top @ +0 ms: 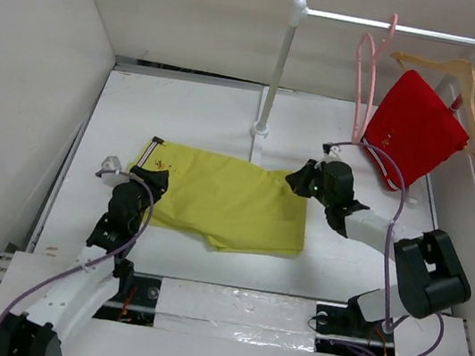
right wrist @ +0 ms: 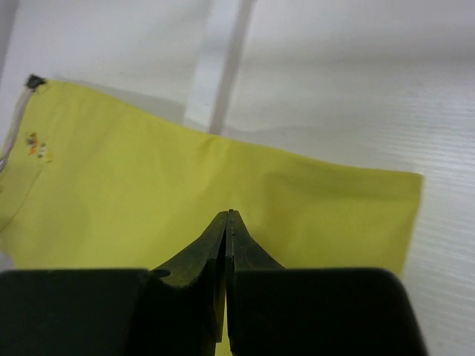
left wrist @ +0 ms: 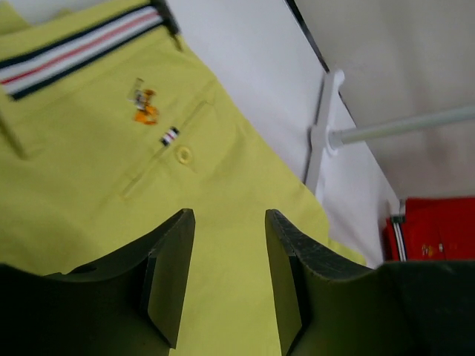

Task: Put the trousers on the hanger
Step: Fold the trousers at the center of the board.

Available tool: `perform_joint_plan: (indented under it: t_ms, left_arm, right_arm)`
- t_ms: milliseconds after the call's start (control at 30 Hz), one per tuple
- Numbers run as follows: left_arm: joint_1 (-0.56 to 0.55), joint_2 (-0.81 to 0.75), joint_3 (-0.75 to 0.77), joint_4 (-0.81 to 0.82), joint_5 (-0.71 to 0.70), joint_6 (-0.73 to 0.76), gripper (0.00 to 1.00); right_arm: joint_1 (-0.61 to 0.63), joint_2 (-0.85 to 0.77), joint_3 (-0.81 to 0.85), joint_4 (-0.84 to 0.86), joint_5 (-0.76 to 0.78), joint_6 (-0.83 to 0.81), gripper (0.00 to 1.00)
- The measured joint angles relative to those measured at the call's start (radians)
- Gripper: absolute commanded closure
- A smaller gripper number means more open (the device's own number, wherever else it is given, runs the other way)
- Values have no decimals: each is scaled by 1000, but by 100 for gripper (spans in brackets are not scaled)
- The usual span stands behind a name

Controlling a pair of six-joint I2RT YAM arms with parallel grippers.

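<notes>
Two grippers at the trousers [top: 225, 201], folded flat on the table [top: 183, 120]: left gripper [left wrist: 228, 226] spread above the waistband end, right gripper [right wrist: 226, 216] pressed together over the far-right corner, no cloth visibly pinched. Looks like pre-grasp. Next: grip cloth, lift toward hanger [top: 364, 81], hooked on the far rail [top: 397, 27]

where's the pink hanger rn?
Top view, upper right: the pink hanger hangs from the rail, just left of the red garment and the wooden hanger.
</notes>
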Motion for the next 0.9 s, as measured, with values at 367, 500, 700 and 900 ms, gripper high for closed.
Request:
perform_joint_plan:
  t_ms: [367,500,700,900]
  left_arm:
    - [-339,455,210,183,68,109,62]
    - [-341,462,204,198,61,114,62]
    - [-341,396,175,193,25,135,62]
    - [-352,352,177,193,19,175,77]
  right_arm:
    - [-3,187,27,84,-44,-3,97]
    - [-56,237,53,94,-57,8,98]
    - [-64,209,56,125,-40,7,100]
    - [0,-33,-62,111,38,-6,100]
